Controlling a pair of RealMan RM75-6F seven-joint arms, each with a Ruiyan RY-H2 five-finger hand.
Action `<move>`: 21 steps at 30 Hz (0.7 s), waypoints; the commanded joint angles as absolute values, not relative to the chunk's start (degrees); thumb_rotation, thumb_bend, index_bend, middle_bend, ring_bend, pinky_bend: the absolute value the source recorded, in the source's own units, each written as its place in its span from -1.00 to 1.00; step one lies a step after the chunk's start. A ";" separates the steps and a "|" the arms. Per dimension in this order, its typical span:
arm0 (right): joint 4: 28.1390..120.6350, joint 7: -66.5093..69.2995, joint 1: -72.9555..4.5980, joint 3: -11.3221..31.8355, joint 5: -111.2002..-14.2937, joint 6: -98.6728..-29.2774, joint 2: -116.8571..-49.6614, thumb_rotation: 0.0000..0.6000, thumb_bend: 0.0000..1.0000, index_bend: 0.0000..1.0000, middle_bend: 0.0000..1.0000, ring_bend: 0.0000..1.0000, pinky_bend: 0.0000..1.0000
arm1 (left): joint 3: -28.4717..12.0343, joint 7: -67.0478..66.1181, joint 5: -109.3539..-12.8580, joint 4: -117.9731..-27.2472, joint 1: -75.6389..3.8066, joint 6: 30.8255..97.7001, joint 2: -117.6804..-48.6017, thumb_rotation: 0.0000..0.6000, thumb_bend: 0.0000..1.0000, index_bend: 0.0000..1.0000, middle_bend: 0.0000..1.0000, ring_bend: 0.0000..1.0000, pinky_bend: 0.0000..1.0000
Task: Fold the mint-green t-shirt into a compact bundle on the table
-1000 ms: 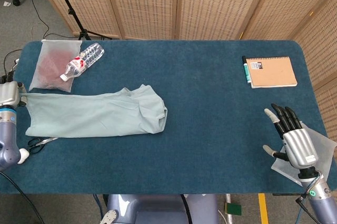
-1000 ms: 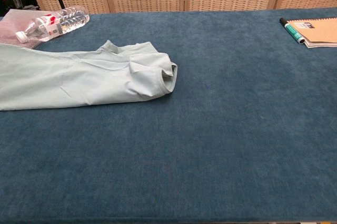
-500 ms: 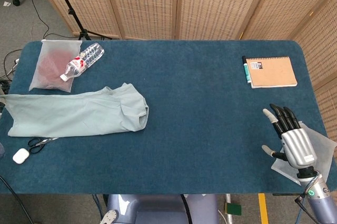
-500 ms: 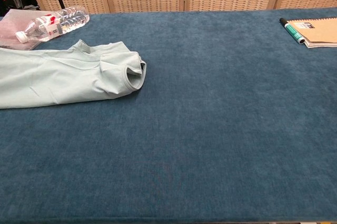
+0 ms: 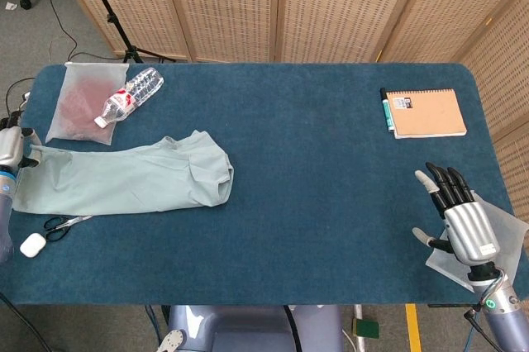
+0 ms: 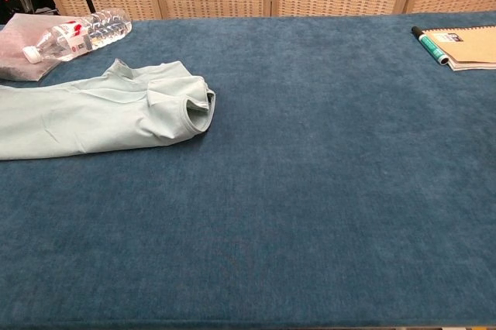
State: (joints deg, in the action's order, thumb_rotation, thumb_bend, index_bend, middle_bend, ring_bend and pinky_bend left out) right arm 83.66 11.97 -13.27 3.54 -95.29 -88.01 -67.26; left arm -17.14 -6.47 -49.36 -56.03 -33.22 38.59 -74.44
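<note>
The mint-green t-shirt (image 5: 124, 180) lies as a long folded strip on the left of the blue table (image 5: 314, 203), its sleeve end bunched toward the middle; the chest view shows the t-shirt (image 6: 101, 117) too. At the table's far left edge, my left hand (image 5: 11, 150) grips the shirt's left corner, which lifts slightly toward it. Most of that hand is cut off by the frame. My right hand (image 5: 457, 218) hovers open, fingers spread, at the front right corner, far from the shirt. Neither hand shows in the chest view.
A water bottle (image 5: 132, 94) rests on a clear pouch (image 5: 78, 104) at the back left. Scissors (image 5: 62, 223) and a small white object (image 5: 33, 244) lie in front of the shirt. A notebook (image 5: 428, 112) with a pen (image 5: 385, 108) is back right. A grey sheet (image 5: 506, 226) lies under my right hand.
The shirt has been dragged to the left along the table. My left hand left the view half a second ago and is back at the left edge. The right hand barely moved.
</note>
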 commanded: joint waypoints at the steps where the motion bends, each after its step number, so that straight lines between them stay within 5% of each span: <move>1: 83.72 12.13 -13.21 3.58 -95.32 -88.17 -67.15 1.00 -1.00 -1.00 -1.00 -1.00 -1.00 | -17.43 -0.06 -59.70 -67.75 -30.44 47.30 -69.28 1.00 0.28 0.61 -1.00 -1.00 -1.00; 10: 83.84 12.92 -13.02 3.71 -95.27 -88.61 -66.69 1.00 -1.00 -1.00 -1.00 -1.00 -1.00 | -17.41 2.76 -69.21 -73.73 -32.56 55.10 -71.98 1.00 0.29 0.61 -1.00 -1.00 -1.00; 21: 83.85 14.24 -12.84 4.00 -94.92 -88.95 -66.09 1.00 -1.00 -1.00 -1.00 -1.00 -1.00 | -18.47 -2.35 -66.82 -71.78 -38.79 53.83 -80.17 1.00 0.29 0.61 -1.00 -1.00 -1.00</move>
State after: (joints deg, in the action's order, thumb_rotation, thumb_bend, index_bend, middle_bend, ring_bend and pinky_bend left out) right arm 83.87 14.21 -12.84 3.98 -94.94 -88.95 -66.12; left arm -18.15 -1.20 -67.78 -72.51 -37.69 54.44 -79.00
